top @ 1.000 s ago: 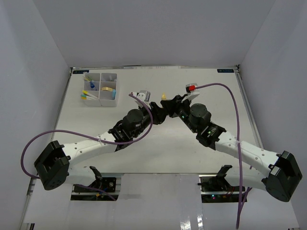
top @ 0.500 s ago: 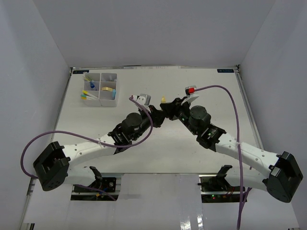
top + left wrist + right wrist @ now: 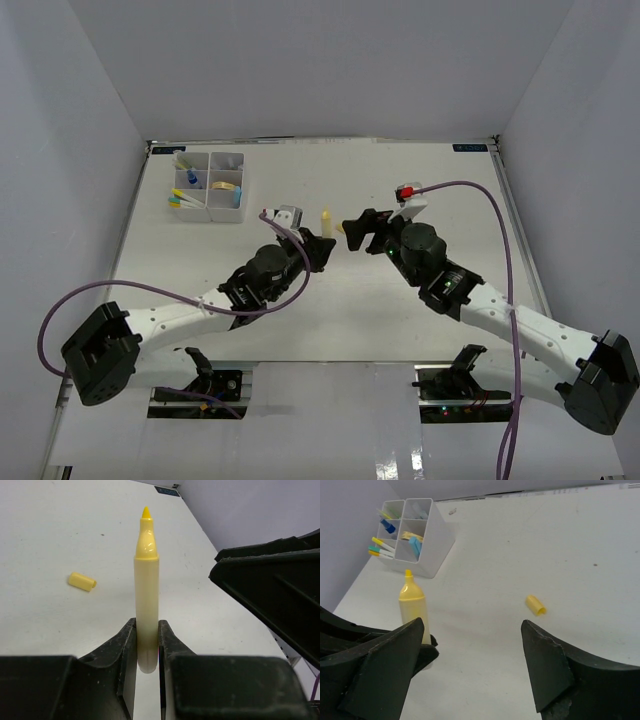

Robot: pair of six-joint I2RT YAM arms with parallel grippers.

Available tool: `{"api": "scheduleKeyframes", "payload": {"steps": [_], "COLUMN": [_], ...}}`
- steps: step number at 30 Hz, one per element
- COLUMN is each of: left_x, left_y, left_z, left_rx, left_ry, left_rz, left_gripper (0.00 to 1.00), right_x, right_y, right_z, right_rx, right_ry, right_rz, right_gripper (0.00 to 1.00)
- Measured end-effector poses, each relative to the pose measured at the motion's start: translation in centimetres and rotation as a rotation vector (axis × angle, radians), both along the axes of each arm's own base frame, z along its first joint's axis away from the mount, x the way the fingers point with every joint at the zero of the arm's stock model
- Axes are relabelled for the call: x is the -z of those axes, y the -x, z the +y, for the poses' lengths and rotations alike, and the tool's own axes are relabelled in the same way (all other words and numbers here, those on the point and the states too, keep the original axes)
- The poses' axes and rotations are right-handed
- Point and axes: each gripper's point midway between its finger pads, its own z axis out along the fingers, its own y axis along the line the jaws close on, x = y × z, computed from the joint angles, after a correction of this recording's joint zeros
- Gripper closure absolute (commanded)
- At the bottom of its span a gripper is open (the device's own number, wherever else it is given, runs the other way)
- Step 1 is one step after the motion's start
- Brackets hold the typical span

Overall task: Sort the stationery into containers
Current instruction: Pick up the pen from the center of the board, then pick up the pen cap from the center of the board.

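Clamping the marker (image 3: 147,580) upright by its base, my left gripper (image 3: 147,632) should hold it steady, I reckon. My right gripper (image 3: 472,630), jaws spread wide, should be high above the table, clear of the cap (image 3: 536,605) lying right of centre. The tray (image 3: 437,540) sits upper left.

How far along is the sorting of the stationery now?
Done: several pens sit in the organizer tray. In hand: the left gripper holds an uncapped yellow marker; the right gripper is open. Left: the yellow cap lies loose; the marker is not yet stored.
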Motion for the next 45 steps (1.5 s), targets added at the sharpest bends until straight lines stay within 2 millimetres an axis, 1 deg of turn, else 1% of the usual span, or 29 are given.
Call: {"api": "scheduleKeyframes", "payload": {"steps": [1,3,7,9,11,13,15,18,20,22,24,27,32,34,36,40,45], "left_x": [0.2,0.7,1.7,1.9,1.9,1.5,0.8,-1.2,-2.5,-3.1,-2.9,-2.0,0.4,1.1,1.6,1.5,0.4], "left_y": [0.0,0.0,-0.3,-1.1,-2.2,-3.5,-4.7,-5.9,-6.3,-6.4,-6.4,-6.2,-6.0,-6.1,-6.2,-6.8,-7.1], "left_z": [0.1,0.5,1.7,3.1,5.1,7.2,9.1,10.3,10.8,11.4,11.9,12.7,13.7,14.1,14.7,16.3,17.9], "left_rx": [-0.003,-0.013,-0.036,-0.063,-0.093,-0.131,-0.16,-0.141,-0.098,-0.061,-0.022,0.01,0.005,-0.015,-0.044,-0.137,-0.23], "left_ry": [-0.005,-0.022,-0.073,-0.098,-0.121,-0.14,-0.169,-0.198,-0.216,-0.239,-0.261,-0.277,-0.32,-0.336,-0.351,-0.365,-0.363], "left_rz": [0.001,0.005,0.014,0.022,0.029,0.031,0.028,-0.008,-0.047,-0.075,-0.083,-0.071,-0.001,0.025,0.048,0.061,0.041], "left_gripper": [1.0,1.0,1.0,1.0,1.0,1.0,1.0,1.0,1.0,1.0,1.0,1.0,1.0,1.0,1.0,1.0,1.0], "right_x": [0.3,0.9,1.7,2.1,2.7,3.8,5.3,7.6,8.6,9.5,10.4,11.5,12.7,13.5,14.5,16.4,19.2], "right_y": [-0.1,-0.3,-1.1,-1.9,-2.7,-3.4,-3.9,-4.5,-5.2,-5.8,-6.2,-6.7,-8.9,-9.8,-10.2,-11.2,-12.1], "right_z": [-0.4,-1.0,-2.3,-2.9,-3.5,-3.8,-3.9,-3.2,-2.4,-1.6,-1.0,-0.4,1.2,1.8,2.2,3.0,3.2], "right_rx": [0.011,0.031,0.046,0.044,0.034,0.012,-0.012,-0.072,-0.11,-0.15,-0.191,-0.243,-0.293,-0.302,-0.314,-0.315,-0.284], "right_ry": [0.015,0.055,0.155,0.195,0.226,0.268,0.324,0.434,0.499,0.543,0.585,0.646,0.733,0.772,0.815,0.898,1.004], "right_rz": [0.004,0.017,0.052,0.077,0.113,0.154,0.206,0.283,0.317,0.341,0.359,0.381,0.385,0.384,0.395,0.408,0.435], "right_gripper": [0.09,0.05,0.03,0.04,0.07,0.12,0.12,0.12,0.12,0.13,0.14,0.16,0.17,0.18,0.18,0.22,0.25]}}
